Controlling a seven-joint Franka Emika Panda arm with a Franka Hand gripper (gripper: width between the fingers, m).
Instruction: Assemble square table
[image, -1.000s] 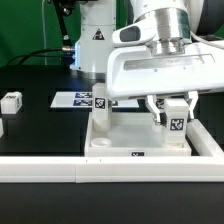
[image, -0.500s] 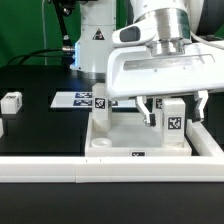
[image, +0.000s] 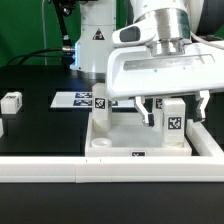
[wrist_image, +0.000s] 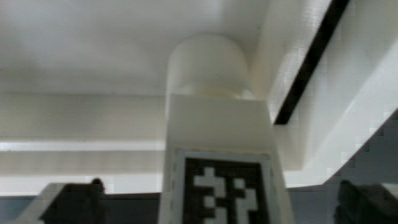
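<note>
Far left edge: a leg block (image: 1, 128), cut off by the frame, shows only as a sliver on the black table (image: 40, 125).
Left: a second leg block (image: 11, 101), small and white, lies alone, well apart from the other parts. Its markings are too small to make out.
Left of centre: the marker board (image: 84, 99) lies flat behind the tray, its right end hidden by the arm's white housing (image: 160, 68).
Centre: the square table top (image: 101, 138), tray-like, sits just behind the border rail with a tag (image: 138, 154) on its front wall. Only a little of its inside is screened by the arm.
Right of centre: the upright leg (image: 174, 122) stands in the top's near corner on the exterior view's right, its tag facing the camera.
End effector (image: 175, 114): hangs over the upright leg with its fingers (image: 147, 112) spread apart, one on each side. It grips nothing.
Wrist view: the leg's rounded end meets the tray's white corner, but how deep it sits cannot be told. Only blurred slivers of the dark fingertips show.
Foreground: the border rail (image: 60, 170) spans the picture, cut off at both ends.
</note>
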